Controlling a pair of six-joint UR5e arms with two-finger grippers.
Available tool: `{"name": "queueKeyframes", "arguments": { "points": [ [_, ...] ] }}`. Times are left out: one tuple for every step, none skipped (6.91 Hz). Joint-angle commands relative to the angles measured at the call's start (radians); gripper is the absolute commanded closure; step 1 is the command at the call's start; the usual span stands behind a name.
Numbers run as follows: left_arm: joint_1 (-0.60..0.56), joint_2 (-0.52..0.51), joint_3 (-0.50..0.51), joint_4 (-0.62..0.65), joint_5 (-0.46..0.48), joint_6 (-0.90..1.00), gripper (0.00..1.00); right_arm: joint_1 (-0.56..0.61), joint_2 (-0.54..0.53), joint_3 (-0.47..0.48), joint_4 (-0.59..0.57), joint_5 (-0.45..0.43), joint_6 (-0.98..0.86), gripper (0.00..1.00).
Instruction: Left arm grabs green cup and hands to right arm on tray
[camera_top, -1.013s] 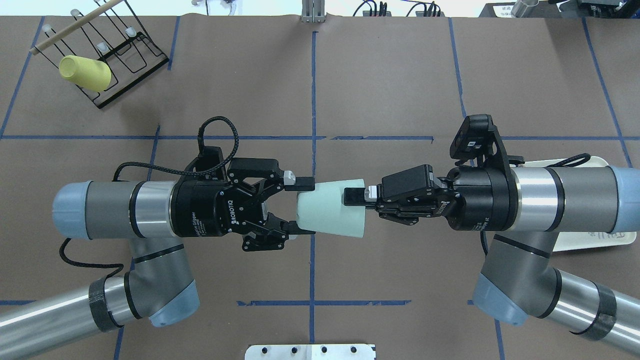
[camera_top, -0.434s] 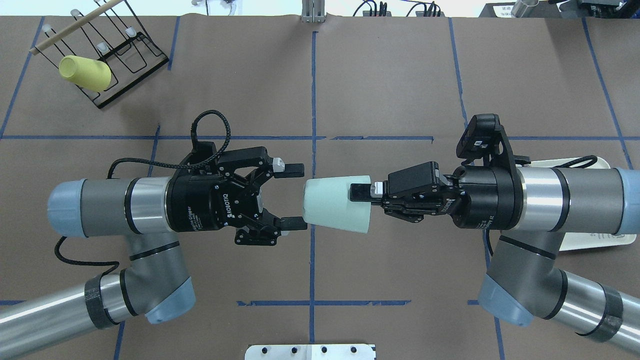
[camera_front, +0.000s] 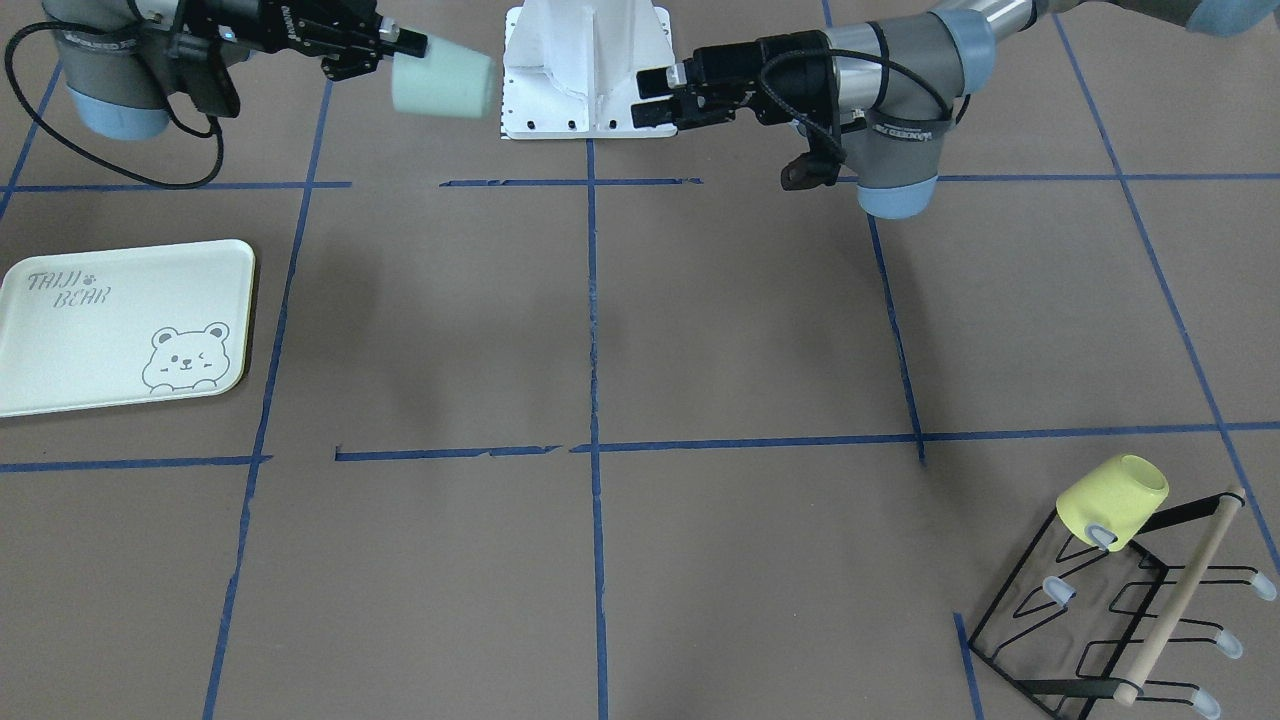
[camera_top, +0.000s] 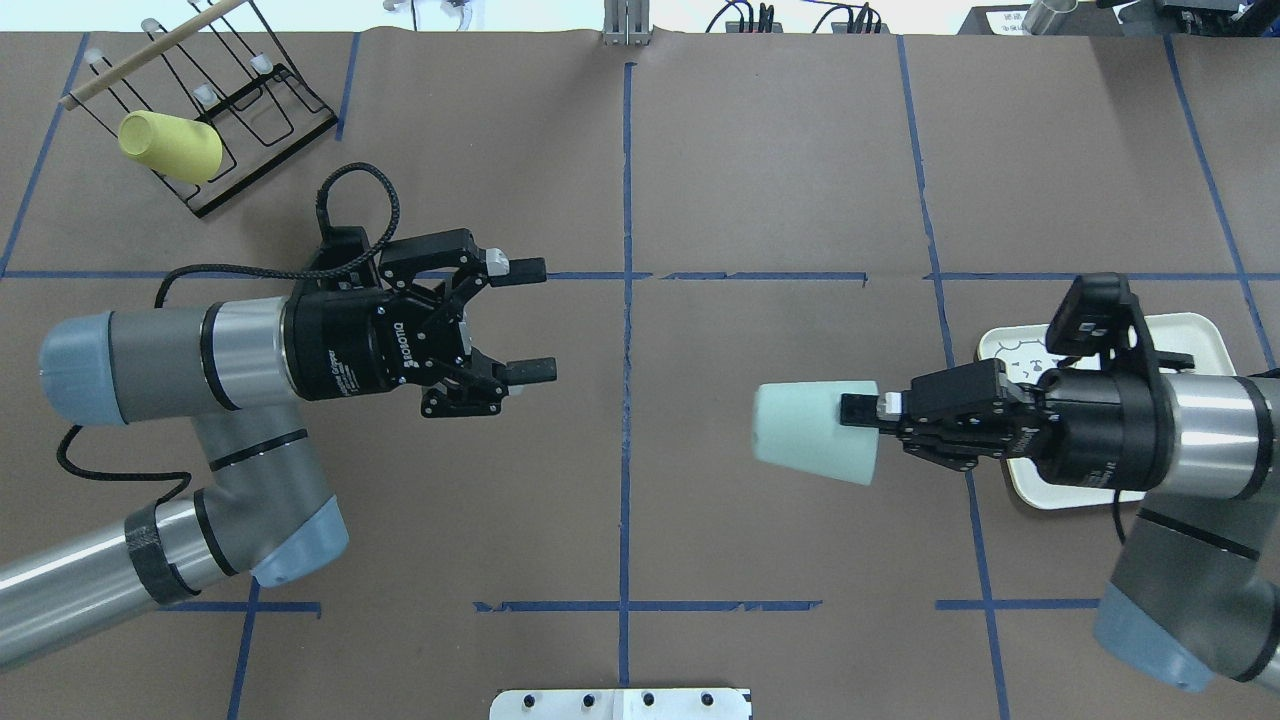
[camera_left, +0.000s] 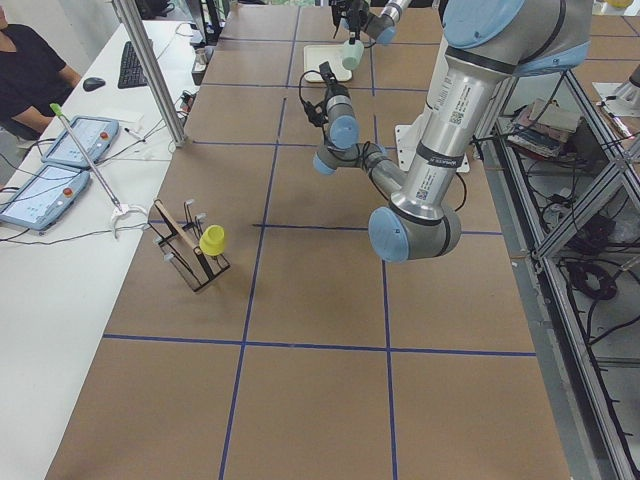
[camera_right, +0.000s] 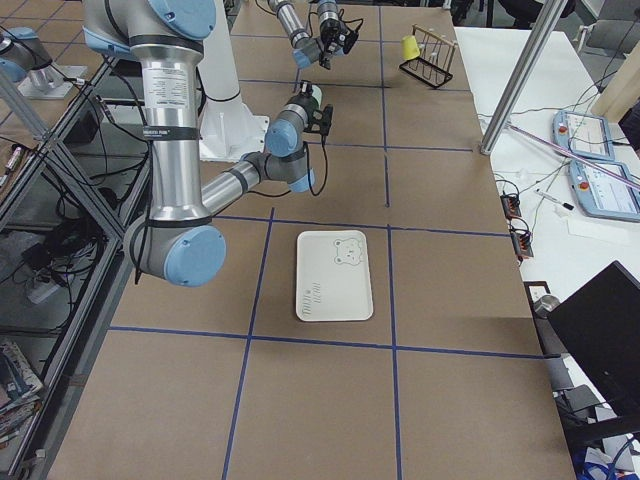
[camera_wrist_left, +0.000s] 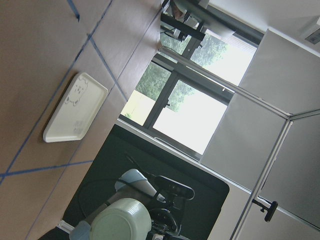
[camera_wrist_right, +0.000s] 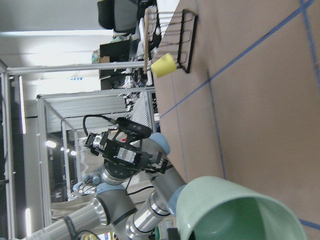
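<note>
The right gripper (camera_top: 858, 412) is pinching the green cup (camera_top: 812, 432) by its rim, with one finger (camera_top: 856, 408) lying on the outside of the wall and the other hidden from above. The cup is held off the table (camera_top: 760, 180), lying sideways, its mouth toward that gripper and its closed base pointing away from the fingertips toward the other arm. The tray (camera_top: 1200, 345) lies flat on the table beneath and behind the right gripper's wrist. From overhead the cup hangs out beyond the tray's edge, on the fingertip side, not over the tray itself. The front-facing view shows the tray bare, its raised rim and rounded corners unobstructed. The left gripper (camera_top: 540, 318) has its two fingers spread wide with nothing between them. It points at the cup's base but stands well apart from it, with a broad stretch of bare table and blue tape lines (camera_top: 626, 180) between the two tools. Nothing lies on the table under or beside the cup, so there is open room all round it. The only other things are far behind the left gripper's wrist, at the table's far corner: a black wire rack (camera_top: 250, 100) with a yellow cup (camera_top: 170, 147) hung on a prong and a wooden stick (camera_top: 150, 55) across its top
</note>
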Motion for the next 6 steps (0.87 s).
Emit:
{"name": "queueKeyframes", "arguments": {
  "points": [
    [-0.067,0.084,0.075,0.184,-0.017,0.269,0.0,0.149,-0.132,-0.041,-0.034,0.081,-0.007,1.0],
    [-0.084,0.116,0.11,0.282,-0.103,0.483,0.0,0.304,-0.133,-0.088,-0.092,0.209,-0.015,1.0],
    [-0.186,0.153,0.109,0.414,-0.217,0.574,0.0,0.432,-0.136,-0.108,-0.187,0.332,-0.141,1.0],
    [-0.289,0.164,0.104,0.525,-0.344,0.693,0.0,0.52,-0.144,-0.106,-0.343,0.423,-0.304,1.0],
    [-0.335,0.228,0.103,0.549,-0.38,0.81,0.0,0.559,-0.141,-0.098,-0.517,0.468,-0.45,1.0],
    [-0.339,0.277,0.103,0.585,-0.38,0.926,0.0,0.547,-0.14,-0.096,-0.66,0.465,-0.534,1.0]
  ]
}}
